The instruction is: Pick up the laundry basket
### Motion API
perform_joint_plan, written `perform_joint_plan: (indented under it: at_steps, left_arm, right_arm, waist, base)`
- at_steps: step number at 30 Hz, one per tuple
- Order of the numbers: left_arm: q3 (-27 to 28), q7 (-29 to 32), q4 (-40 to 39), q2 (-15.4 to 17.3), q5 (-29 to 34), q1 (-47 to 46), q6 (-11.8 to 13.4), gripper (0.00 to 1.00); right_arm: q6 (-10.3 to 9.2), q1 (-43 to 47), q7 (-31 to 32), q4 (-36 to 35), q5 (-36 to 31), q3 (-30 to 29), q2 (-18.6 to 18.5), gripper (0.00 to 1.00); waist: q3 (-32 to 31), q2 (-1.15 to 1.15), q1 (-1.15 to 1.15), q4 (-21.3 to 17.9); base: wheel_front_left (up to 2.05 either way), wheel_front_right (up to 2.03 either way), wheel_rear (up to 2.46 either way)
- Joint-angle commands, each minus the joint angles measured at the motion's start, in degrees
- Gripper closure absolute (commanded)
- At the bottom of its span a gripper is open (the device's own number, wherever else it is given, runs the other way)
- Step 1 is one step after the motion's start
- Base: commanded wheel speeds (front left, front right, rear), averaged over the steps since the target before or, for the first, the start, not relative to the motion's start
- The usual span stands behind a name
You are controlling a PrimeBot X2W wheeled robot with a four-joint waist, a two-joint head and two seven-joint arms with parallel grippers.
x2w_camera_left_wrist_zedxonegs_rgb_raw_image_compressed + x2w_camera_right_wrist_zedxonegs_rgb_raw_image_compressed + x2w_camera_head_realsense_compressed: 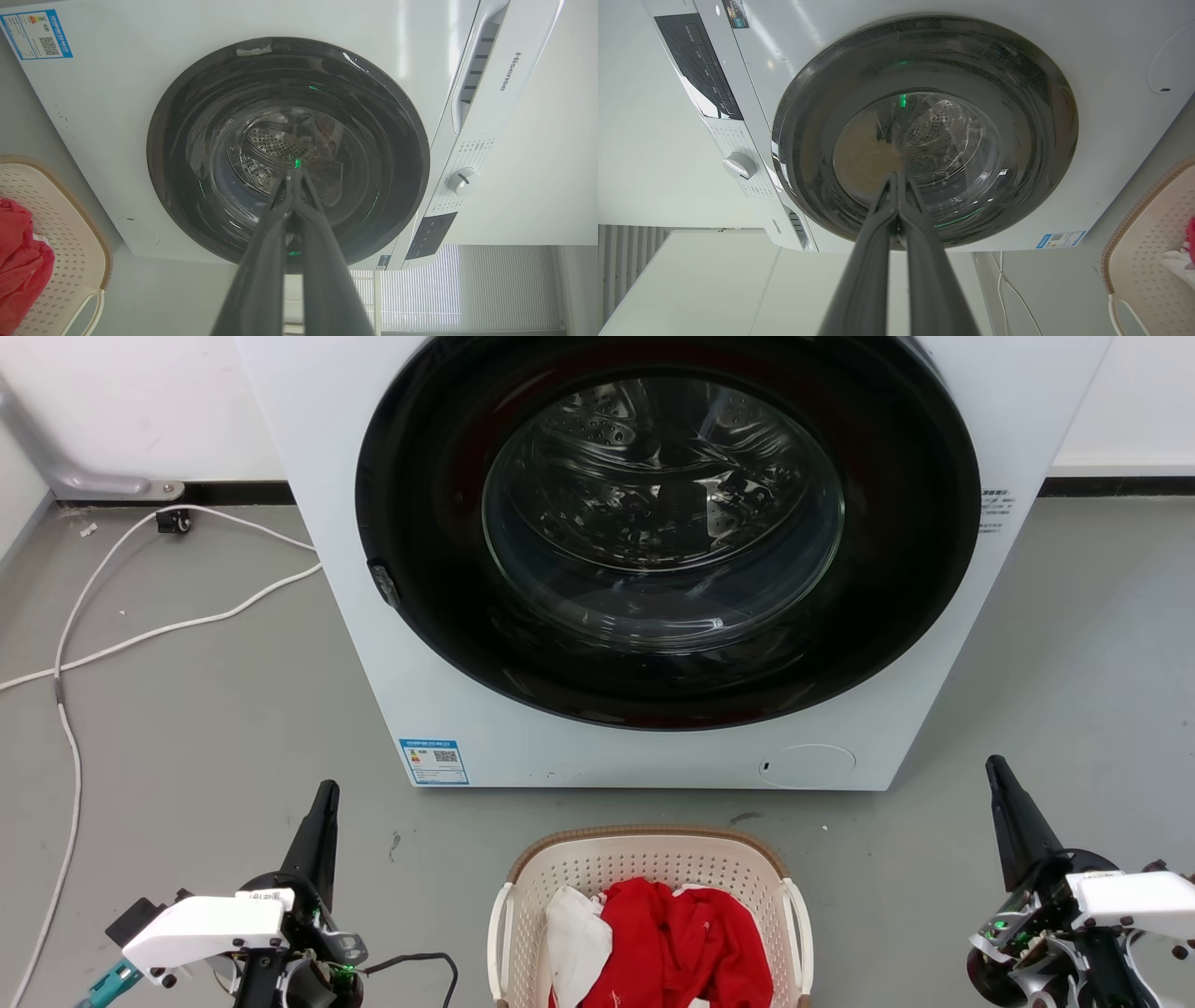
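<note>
Laundry basket (653,863) sits on the floor (205,728) just before the washing machine (560,747), red clothes (672,943) inside. Left hand (325,793) and right hand (997,770) hang before the machine's front corners, fingers pressed together, empty.

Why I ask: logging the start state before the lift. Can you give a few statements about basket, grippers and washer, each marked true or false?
The laundry basket stands on the floor before the washing machine. True.
The basket is empty. False: red and white clothes lie in it.
The left gripper is shut. True.
The right gripper holds a basket handle. False: it is shut on nothing, apart from the basket.
</note>
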Motion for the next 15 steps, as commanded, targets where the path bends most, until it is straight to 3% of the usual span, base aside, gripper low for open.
perform_joint_plan:
  at_steps: [1,15]
  left_arm:
    - [0.2,0.2,0.1,-0.1,0.3,-0.6,-0.1,1.00]
    - [0.3,0.3,0.1,-0.1,0.4,-0.6,-0.1,1.00]
  right_arm:
    - [0.00,-0.6,0.2,0.1,-0.2,-0.1,0.2,1.00]
    - [0.00,-0.6,0.2,0.0,-0.3,-0.2,0.3,1.00]
  waist:
    - [0.0,0.00,0.00,0.0]
    - [0.0,0.00,0.00,0.0]
  base:
    - [0.00,0.00,0.00]
    - [0.00,0.00,0.00]
